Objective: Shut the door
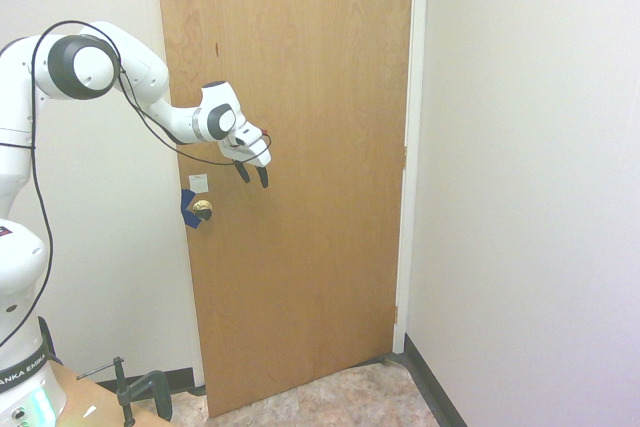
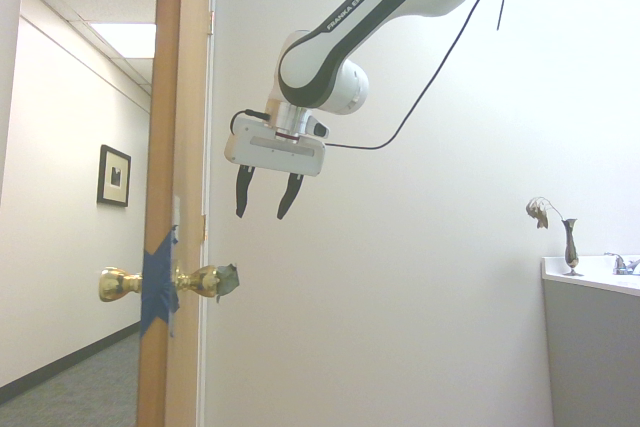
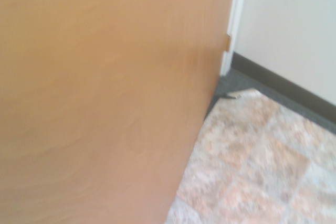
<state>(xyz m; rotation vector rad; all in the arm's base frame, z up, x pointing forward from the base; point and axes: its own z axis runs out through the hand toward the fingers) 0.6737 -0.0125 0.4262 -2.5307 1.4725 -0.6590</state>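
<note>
The light-brown wooden door (image 1: pixel 310 167) stands ajar, hinged at the right by the white frame (image 1: pixel 412 147). Its brass knob (image 1: pixel 202 210) sits at the left edge with a blue tape patch (image 1: pixel 188 209) and a small white sticker (image 1: pixel 198 183) above it. My gripper (image 1: pixel 251 174) hangs open and empty in front of the door face, a little above and right of the knob. In the second exterior view the door (image 2: pixel 178 147) shows edge-on, the knob (image 2: pixel 207 280) sticks out toward me, and the gripper (image 2: pixel 266 195) hovers apart from the door. The left part of the wrist view is filled by blurred door wood (image 3: pixel 105 98).
A white wall (image 1: pixel 530 167) with dark baseboard meets the door frame at the right. Mottled floor tiles (image 3: pixel 252 161) lie below. A clamp (image 1: pixel 135 392) sits on a wooden surface at the bottom left. A counter with a small vase (image 2: pixel 570 245) is at the right.
</note>
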